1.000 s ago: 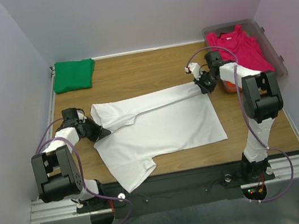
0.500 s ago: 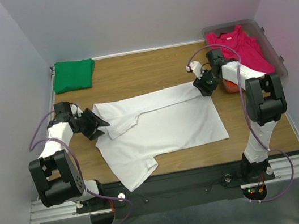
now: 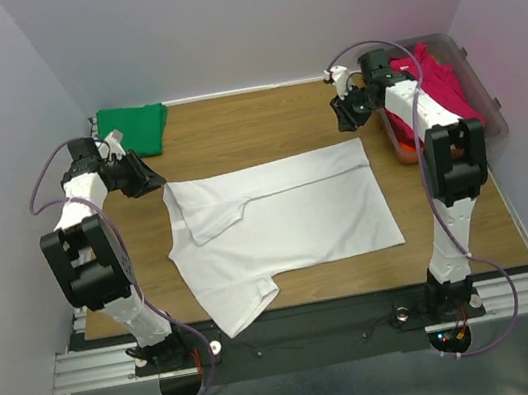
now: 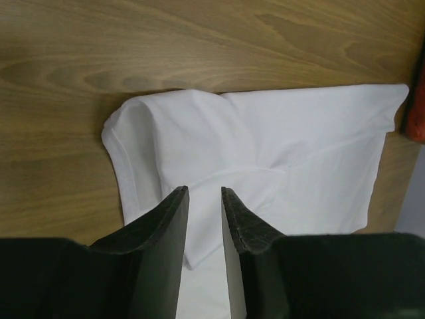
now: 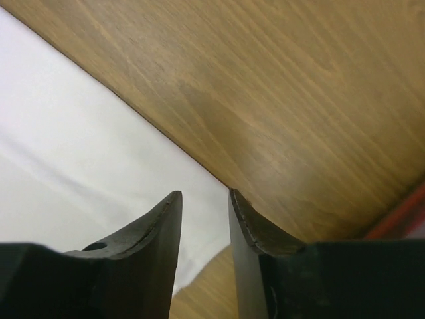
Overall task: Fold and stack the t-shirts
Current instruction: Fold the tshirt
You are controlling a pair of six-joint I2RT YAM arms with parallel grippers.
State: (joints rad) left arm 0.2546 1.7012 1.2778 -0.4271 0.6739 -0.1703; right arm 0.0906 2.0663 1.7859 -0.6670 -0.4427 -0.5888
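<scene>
Pulling back, both arms had left the plain white short-sleeved cloth t-shirt (image 3: 284,225). A second before, each one was right at its edge. The left gripper (image 3: 148,181) had gone up and out to the far left. It was now just off the shirt's top left corner and near the folded green cloth t-shirt (image 3: 131,130). The right gripper (image 3: 345,121) had gone up too. It hung over bare brown wooden table (image 3: 252,123), a little past the shirt's top right corner and beside the clear plastic tub (image 3: 488,109).

The white shirt lay spread flat in the middle of the table. Its top edge was folded down over itself. One sleeve reached the near edge of the table.

Both grippers had let go. In each wrist view the two black fingers stood a small way apart with nothing between them, and the white cloth lay lower down.

The magenta-pink cloth t-shirt (image 3: 442,81) sat in the tub, partly hidden behind the right arm. Only a small bit of the orange cloth t-shirt (image 3: 400,149) peeked out under it. A red strip in the corner of the right wrist view was too blurry to name.
</scene>
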